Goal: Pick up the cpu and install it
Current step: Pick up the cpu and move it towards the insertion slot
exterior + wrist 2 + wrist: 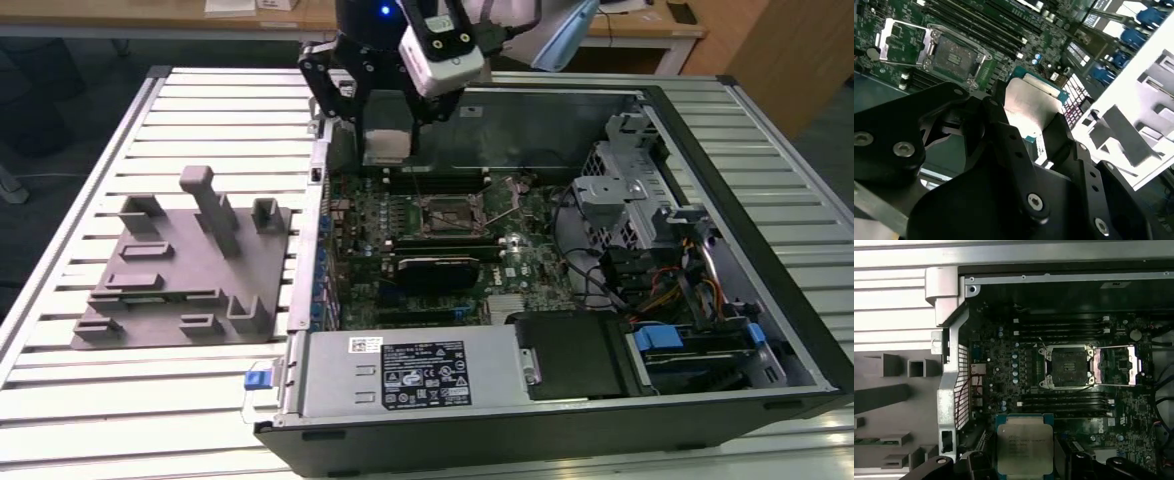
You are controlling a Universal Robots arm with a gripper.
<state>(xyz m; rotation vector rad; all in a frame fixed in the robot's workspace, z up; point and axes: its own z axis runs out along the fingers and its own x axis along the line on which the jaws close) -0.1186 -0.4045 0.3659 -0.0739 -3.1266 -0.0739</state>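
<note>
1. The pincer [1024,466] is pinching the cpu [1024,442] by two opposite edges, one dark finger on each side
2. The cpu hangs in the air above the board, apart from the socket [1068,366]. In the first wrist view a bank of memory slots [1064,402] lies between it and the socket
3. Its shiny metal top faces up toward the wrist and its underside faces the board. It is close to square, so I judge it has no real long axis. Its edges look roughly parallel to the socket's frame, and the second wrist view suggests a slight tilt
4. The socket's dark centre is bare, and its load plate [1116,365] is swung open to one side of it
5. By my reading, the pick-up is done and the install is not: the cpu is not over the socket, not seated, and the plate is not closed
6. Further out from the socket, the computer case [747,140] lies open on the slatted desk [134,400], with a grey holder [180,270] beside it
</note>
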